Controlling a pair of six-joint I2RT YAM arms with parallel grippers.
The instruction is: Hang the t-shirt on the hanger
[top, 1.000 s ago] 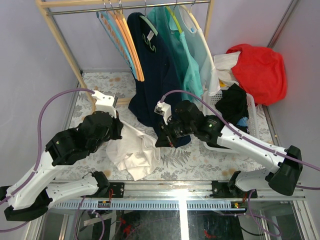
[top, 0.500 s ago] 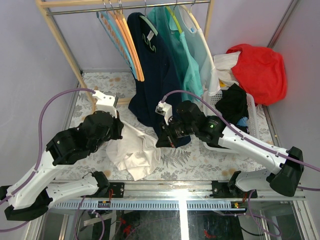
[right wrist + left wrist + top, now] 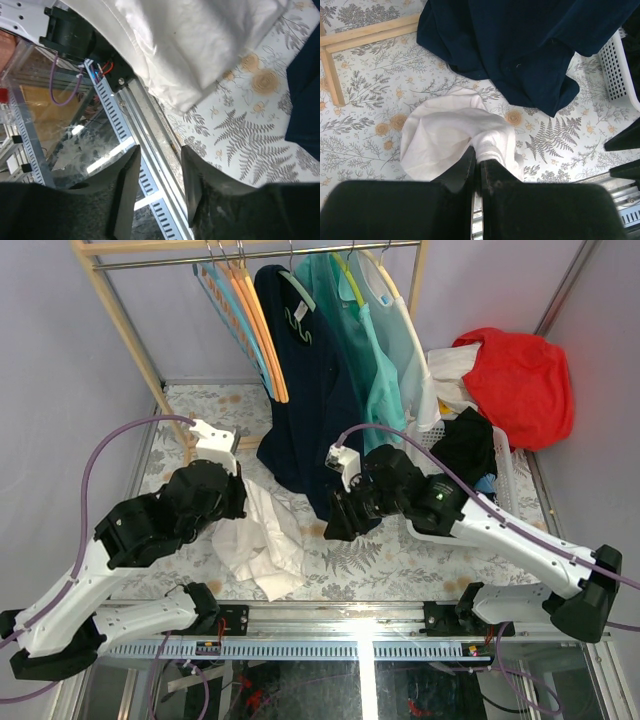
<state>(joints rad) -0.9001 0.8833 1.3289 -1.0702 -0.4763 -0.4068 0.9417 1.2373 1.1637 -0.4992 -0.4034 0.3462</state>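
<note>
The white t-shirt (image 3: 268, 540) lies crumpled on the patterned table, one fold lifted. My left gripper (image 3: 236, 502) is shut on that fold; in the left wrist view the jaws (image 3: 479, 159) pinch a rolled edge of the t-shirt (image 3: 445, 132). My right gripper (image 3: 340, 527) hovers just right of the cloth, open, with nothing between its fingers. Its wrist view shows the gripper (image 3: 160, 155) over the table's front rail, with the t-shirt (image 3: 200, 45) above and apart from it. I cannot tell the hanger apart among the empty hangers (image 3: 250, 320) on the rail.
A wooden clothes rack (image 3: 130, 330) stands at the back with a navy shirt (image 3: 310, 390), a teal one and a pale one hanging low. A white basket (image 3: 503, 475) of clothes and a red cloth (image 3: 520, 380) sit at the right. The rack's foot (image 3: 365, 35) lies left.
My right gripper has opened, let go of the t-shirt and drawn back to the right. The freed side of the shirt has slumped toward the left gripper, which stays shut.
</note>
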